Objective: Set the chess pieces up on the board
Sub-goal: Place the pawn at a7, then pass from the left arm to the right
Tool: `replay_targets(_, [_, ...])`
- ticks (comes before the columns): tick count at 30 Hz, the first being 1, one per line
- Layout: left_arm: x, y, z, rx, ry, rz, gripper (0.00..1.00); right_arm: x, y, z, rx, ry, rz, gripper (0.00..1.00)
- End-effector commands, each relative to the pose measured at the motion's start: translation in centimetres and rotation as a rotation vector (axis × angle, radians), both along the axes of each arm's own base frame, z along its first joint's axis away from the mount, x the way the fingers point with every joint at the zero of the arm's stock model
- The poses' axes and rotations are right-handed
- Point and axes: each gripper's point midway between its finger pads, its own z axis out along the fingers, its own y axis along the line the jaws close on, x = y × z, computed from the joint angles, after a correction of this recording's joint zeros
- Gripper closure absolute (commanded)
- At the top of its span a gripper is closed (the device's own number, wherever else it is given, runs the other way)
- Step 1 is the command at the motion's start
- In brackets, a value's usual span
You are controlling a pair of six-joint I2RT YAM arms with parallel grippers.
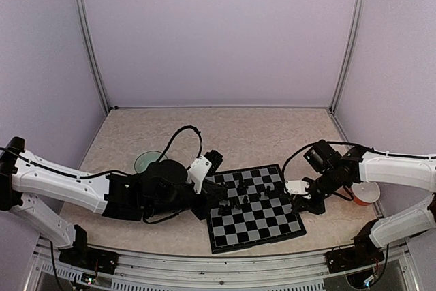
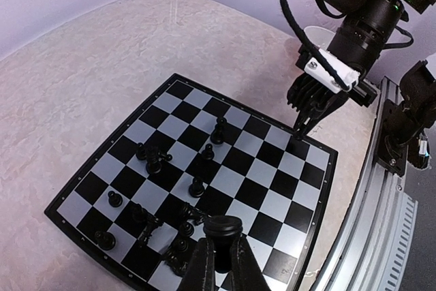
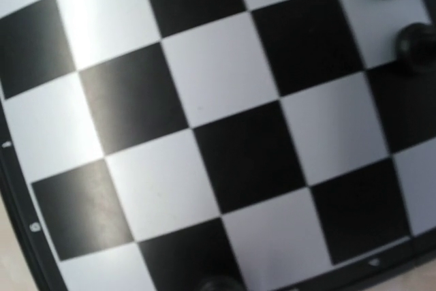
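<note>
The board (image 1: 272, 226) lies between the two arms. Several black chess pieces (image 2: 196, 187) are scattered over its left half, some upright, some on their sides. My left gripper (image 2: 221, 260) hangs over the board's left edge, shut on one black chess piece (image 2: 223, 231) whose round top pokes up between the fingers. My right gripper (image 2: 300, 129) points down at a slant with its fingers together at the board's right edge (image 1: 300, 206). The right wrist view shows only board squares (image 3: 204, 80), two pieces (image 3: 412, 46) and a dark round shape (image 3: 218, 284) that I cannot identify.
A pale green bowl (image 1: 146, 161) sits behind the left arm. An orange cup (image 1: 366, 195) stands at the right, behind the right arm. A metal rail (image 2: 381, 236) runs along the table's near edge.
</note>
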Motion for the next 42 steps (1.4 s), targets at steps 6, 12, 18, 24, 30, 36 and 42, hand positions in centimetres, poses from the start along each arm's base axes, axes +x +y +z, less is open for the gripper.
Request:
replay_targets(6, [0.0, 0.5, 0.7, -0.012, -0.013, 0.014, 1.0, -1.2, 0.7, -1.3, -0.003, 0.035, 0.049, 1.0])
replay_targets(12, [0.0, 0.7, 0.5, -0.014, -0.014, 0.019, 1.0, -1.4, 0.9, -1.8, -0.012, 0.052, 0.051, 1.0])
replay_targets(18, [0.0, 0.8, 0.5, -0.013, -0.011, 0.021, 1.0, -1.4, 0.7, -1.9, -0.024, 0.05, 0.051, 0.84])
replay_targets(24, [-0.2, 0.2, 0.8, -0.016, 0.01, -0.003, 1.0, -0.1, 2.4, 3.0, 0.062, -0.013, 0.061, 0.71])
replay_targets(30, [-2.3, -2.7, 0.3, -0.005, 0.19, -0.198, 1.0, 0.5, 5.2, 10.6, 0.215, -0.089, 0.149, 0.71])
replay_targets(36, [-4.9, -5.4, 1.8, -0.079, 0.385, -0.407, 1.0, -1.8, 8.5, 13.3, 0.221, -0.235, 0.379, 0.7])
replay_targets(42, [-5.2, -6.6, 3.9, -0.151, 0.439, -0.458, 1.0, -3.6, 10.6, 12.8, 0.151, -0.263, 0.492, 0.62])
